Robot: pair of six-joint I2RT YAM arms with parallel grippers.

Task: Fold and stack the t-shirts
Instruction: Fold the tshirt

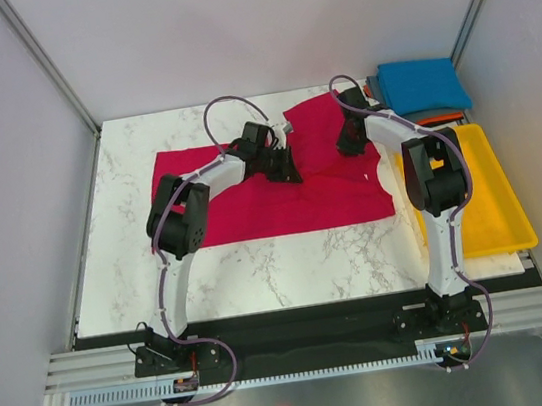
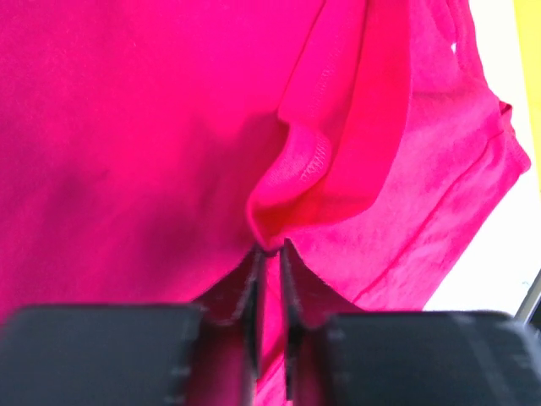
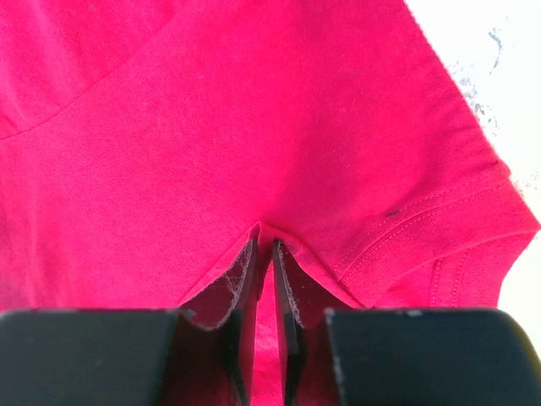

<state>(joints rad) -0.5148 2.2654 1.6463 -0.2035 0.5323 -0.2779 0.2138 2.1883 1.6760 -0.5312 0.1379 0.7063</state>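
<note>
A crimson-red t-shirt (image 1: pixel 252 211) lies spread across the marble table, with its far right part bunched and lifted. My left gripper (image 1: pixel 286 165) sits at the shirt's far middle. In the left wrist view its jaws (image 2: pixel 270 249) are shut on a pinched fold of the red t-shirt (image 2: pixel 127 127), beside a hemmed edge. My right gripper (image 1: pixel 351 139) is at the shirt's far right. Its jaws (image 3: pixel 265 241) are shut on a ridge of the red t-shirt (image 3: pixel 211 110), near a stitched sleeve hem. A folded bright blue t-shirt (image 1: pixel 423 86) tops a stack at the back right, and an orange edge (image 1: pixel 441 119) shows beneath it.
A yellow plastic tray (image 1: pixel 501 221) lies along the table's right side, next to my right arm. Bare marble table (image 1: pixel 289 261) shows in front of the red shirt. Grey walls with metal frame rails close in on the left, right and back.
</note>
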